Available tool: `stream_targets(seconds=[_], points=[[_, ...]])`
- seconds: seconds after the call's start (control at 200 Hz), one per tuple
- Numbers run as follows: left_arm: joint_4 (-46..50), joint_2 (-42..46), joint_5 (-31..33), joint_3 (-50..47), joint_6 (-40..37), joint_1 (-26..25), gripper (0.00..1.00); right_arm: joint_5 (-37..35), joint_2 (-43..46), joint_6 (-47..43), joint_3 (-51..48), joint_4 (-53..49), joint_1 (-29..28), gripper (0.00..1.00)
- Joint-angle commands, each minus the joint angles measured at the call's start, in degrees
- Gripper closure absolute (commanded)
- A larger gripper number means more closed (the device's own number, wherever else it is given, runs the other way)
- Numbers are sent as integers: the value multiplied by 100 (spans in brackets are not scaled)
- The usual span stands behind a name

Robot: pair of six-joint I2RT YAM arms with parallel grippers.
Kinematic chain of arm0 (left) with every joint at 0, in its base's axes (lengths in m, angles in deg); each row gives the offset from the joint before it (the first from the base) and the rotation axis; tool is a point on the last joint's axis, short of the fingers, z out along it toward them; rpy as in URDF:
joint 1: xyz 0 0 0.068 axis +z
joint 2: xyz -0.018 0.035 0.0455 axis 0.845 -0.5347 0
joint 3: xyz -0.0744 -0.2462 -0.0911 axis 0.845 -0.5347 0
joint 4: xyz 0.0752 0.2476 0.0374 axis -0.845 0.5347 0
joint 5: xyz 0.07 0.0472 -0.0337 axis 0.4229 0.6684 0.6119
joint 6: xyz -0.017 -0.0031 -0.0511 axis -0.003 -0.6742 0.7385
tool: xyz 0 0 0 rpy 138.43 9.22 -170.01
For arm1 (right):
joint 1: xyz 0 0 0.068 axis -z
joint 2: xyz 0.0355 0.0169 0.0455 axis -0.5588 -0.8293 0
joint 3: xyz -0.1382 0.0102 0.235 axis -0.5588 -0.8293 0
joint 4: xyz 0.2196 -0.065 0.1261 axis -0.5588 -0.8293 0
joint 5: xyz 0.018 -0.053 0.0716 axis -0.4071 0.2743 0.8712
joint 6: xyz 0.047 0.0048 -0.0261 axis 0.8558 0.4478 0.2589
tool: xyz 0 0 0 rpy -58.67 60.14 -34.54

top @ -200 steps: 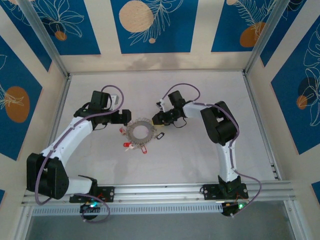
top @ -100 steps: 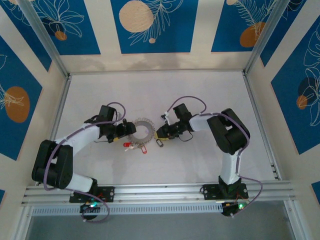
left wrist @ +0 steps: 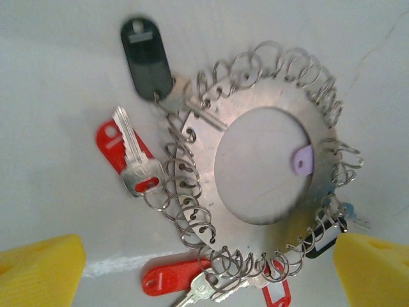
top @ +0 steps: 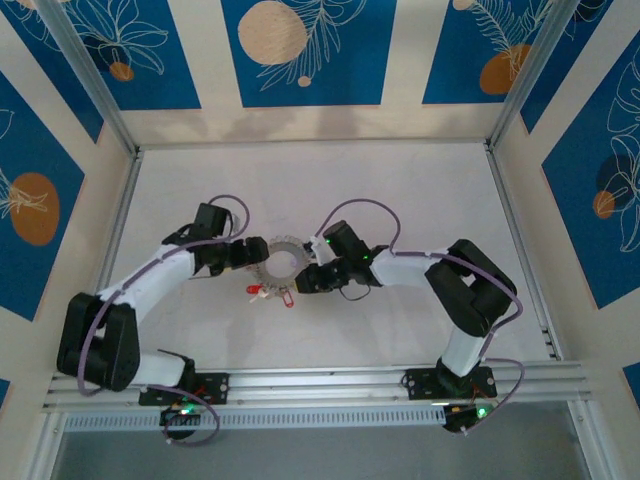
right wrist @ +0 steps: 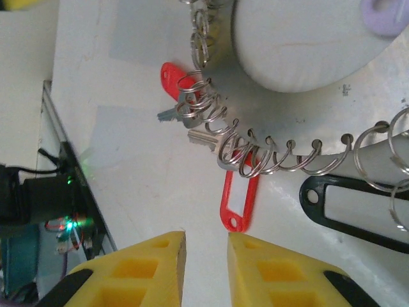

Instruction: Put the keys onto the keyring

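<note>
**Top external.** One keyring (top: pixel 283 262) lies flat at the centre of the table (top: pixel 420 190), between the two arms. The left gripper (top: pixel 252 254) is at its left edge and the right gripper (top: pixel 306 281) at its lower right edge. Two red keys (top: pixel 288 298) show just below the ring; the other keys are too small to count here.

**Left wrist.** The keyring (left wrist: pixel 203 167), a flat plate edged with wire loops, occupies the centre and right of the frame. The left gripper (left wrist: pixel 209 249) is spread wide and holds nothing. One yellow finger (left wrist: pixel 38 265) stands in each lower corner, with the ring's lower edge between them. Counted around the ring are three red keys (left wrist: pixel 121 148), two black keys (left wrist: pixel 146 56) (one solid head, one open frame) and one pale purple key (left wrist: pixel 301 160) inside the central hole. A bluish scrap at the right edge cannot be identified.

**Right wrist.** The right gripper (right wrist: pixel 206 256) enters at the bottom of the frame, its jaws drawn nearly together with nothing between them. The red frame tag (right wrist: pixel 236 199) lies directly above that narrow gap, just beside the fingertips. Its long axis runs up and down the frame, roughly in line with the gap. Its upper end is tucked under the wire loops, and whether it is threaded cannot be told. The right arm is judged the nearer to this key.
</note>
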Motion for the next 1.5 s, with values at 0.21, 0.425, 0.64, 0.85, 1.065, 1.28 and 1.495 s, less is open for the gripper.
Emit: stream_targets(seconds=[0.21, 0.425, 0.64, 0.85, 1.065, 1.28, 1.495], points=[[627, 525, 505, 376, -623, 82, 1, -998, -237, 2302, -24, 589, -26, 78], [996, 336, 147, 1001, -948, 149, 1, -885, -557, 2683, -363, 1229, 133, 67], [912, 206, 398, 1085, -1153, 168, 1, -1374, -176, 2691, -774, 856, 324, 60], [724, 275, 439, 854, -1154, 170, 1, -1334, 321, 2166, -1136, 704, 745, 56], [690, 332, 427, 769, -1163, 170, 1, -1545, 754, 1359, -1254, 120, 1136, 53], [645, 238, 315, 784, -1160, 170, 1, -1406, 1047, 782, -1406, -246, 1718, 50], [649, 198, 283, 787, -1174, 170, 1, -1301, 1600, 915, -1375, -501, 1683, 51]])
